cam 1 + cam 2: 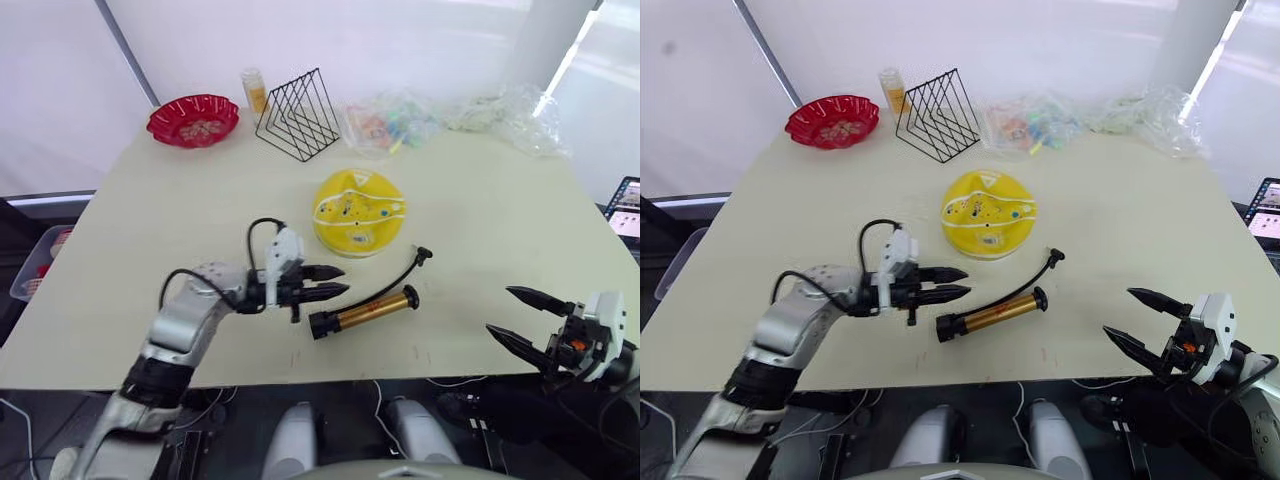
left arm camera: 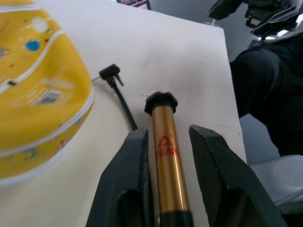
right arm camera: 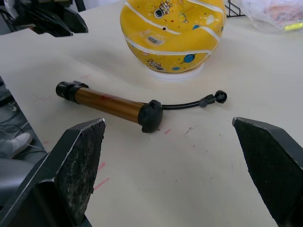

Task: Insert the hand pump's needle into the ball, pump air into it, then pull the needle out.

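**Status: pump not yet grasped, needle not yet inserted**

While the hand pump (image 1: 363, 311) lies flat on the bench (image 1: 150, 220), no step of the task appears complete: the needle (image 1: 424, 254) rests on the bench surface apart from the ball (image 1: 358, 211), so insertion, pumping and withdrawal all remain to be done. The present step is judged to be the approach to the pump.

Locations, referenced to the hand pump:
- The ball sits just beyond the pump, on the far side from the robot, resting on a pale ring-shaped base.
- The thin black hose arcs from the pump's left end up to the needle connector, which lies between the pump's right end and the ball, near the ball but not touching it.
- The pump's black left end cap points toward the left tool.

Arm pose:
- The left arm reaches in low over the bench, forearm roughly level. The left tool (image 1: 334, 281) is held horizontal, its fingers parted narrowly, tips just beside the pump's left end. In the left wrist view the two fingers straddle the gold barrel without visibly clamping it.
- The right arm is held well apart from the pump, off the near right edge of the bench. The right tool (image 1: 525, 318) is spread wide and holds nothing, pointing back toward the pump
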Motion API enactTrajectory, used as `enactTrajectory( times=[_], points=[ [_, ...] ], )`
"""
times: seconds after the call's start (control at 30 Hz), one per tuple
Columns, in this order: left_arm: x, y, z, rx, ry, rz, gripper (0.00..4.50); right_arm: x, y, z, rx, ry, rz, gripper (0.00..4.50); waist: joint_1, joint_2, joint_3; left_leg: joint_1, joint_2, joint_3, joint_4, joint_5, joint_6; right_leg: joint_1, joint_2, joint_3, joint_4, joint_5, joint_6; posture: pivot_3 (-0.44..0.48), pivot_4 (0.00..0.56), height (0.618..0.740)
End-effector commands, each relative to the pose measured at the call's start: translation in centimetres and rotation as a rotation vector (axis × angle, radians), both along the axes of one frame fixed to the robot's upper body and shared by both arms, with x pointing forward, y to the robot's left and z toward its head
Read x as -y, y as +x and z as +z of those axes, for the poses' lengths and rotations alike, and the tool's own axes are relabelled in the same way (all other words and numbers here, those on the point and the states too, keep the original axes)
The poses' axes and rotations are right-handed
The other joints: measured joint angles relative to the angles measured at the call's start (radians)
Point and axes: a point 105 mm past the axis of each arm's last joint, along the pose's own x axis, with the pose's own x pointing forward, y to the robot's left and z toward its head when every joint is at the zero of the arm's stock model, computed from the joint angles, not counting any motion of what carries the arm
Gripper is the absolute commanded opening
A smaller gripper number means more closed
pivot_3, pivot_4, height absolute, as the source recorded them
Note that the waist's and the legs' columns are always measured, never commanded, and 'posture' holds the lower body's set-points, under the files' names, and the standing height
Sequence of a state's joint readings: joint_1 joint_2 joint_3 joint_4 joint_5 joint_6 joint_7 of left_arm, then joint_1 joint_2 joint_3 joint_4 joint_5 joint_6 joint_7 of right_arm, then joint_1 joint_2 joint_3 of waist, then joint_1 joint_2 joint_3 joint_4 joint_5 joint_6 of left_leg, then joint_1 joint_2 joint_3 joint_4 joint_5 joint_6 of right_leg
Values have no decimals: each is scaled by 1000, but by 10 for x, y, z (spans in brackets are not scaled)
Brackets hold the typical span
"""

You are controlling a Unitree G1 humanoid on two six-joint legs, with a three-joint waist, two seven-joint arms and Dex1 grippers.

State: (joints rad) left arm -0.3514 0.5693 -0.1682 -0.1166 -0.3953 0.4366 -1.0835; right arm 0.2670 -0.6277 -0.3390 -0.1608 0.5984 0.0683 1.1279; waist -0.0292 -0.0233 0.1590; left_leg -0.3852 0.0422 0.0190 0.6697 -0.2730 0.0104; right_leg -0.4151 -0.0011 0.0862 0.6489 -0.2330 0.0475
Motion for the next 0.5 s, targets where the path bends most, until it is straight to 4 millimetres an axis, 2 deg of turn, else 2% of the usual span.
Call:
enactTrajectory(
  times=[0.03,0.27,0.5],
  points=[
    [23,2,-1,21,25,-32,1473,-3,0,14,54,-3,15,4500,3,0,0,0,0,0,1,0,0,1,0,0,0,0,0,0,150,735],
    [49,24,-13,41,128,49,1473,-8,-2,20,66,-2,30,4500,2,0,0,1,-1,-1,0,0,0,1,0,0,2,0,0,0,150,735],
    [70,27,-25,56,181,67,1473,-13,-4,24,74,0,39,4500,11,0,0,2,-1,-1,1,0,0,1,0,1,5,0,0,0,150,735]
  ],
)
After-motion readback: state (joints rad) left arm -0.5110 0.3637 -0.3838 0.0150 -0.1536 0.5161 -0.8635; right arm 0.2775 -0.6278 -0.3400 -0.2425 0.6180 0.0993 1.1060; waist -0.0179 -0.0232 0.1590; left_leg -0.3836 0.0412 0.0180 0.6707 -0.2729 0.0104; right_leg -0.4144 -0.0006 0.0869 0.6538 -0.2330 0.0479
